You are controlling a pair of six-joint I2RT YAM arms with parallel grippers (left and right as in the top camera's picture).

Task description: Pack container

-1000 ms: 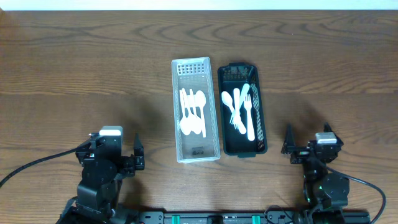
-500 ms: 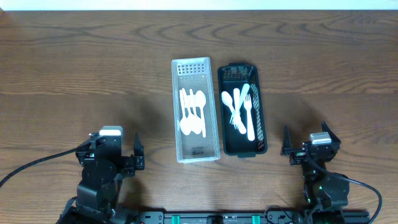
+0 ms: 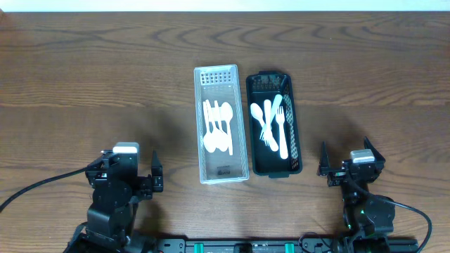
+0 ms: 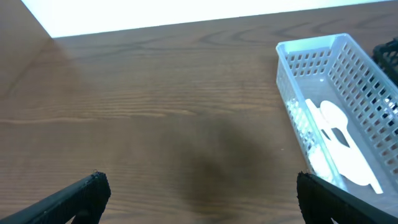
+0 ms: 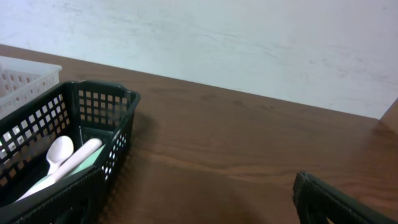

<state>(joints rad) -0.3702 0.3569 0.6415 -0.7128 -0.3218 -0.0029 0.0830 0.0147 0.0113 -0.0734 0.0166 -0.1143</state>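
Observation:
A white slotted basket [image 3: 199, 140] holds several white plastic spoons [image 3: 219, 129] at the table's middle. A black slotted basket [image 3: 295, 140] stands right beside it and holds white spoons and a fork [image 3: 279, 121]. My left gripper [image 3: 128, 166] is open and empty near the front edge, left of the white basket. In the left wrist view my left gripper [image 4: 202, 198] hovers over bare wood, with the white basket [image 4: 292, 93] at the right. My right gripper [image 3: 347, 157] is open and empty, front right of the black basket. In the right wrist view my right gripper [image 5: 186, 205] sits beside the black basket [image 5: 118, 134].
The wooden table [image 3: 84, 84] stretches wide to the left and right of the baskets. A pale wall [image 5: 249, 43] stands behind the table's far edge. Both arm bases sit at the front edge.
My right gripper has shifted slightly to the left and turned a little. The left arm and both baskets have not moved.

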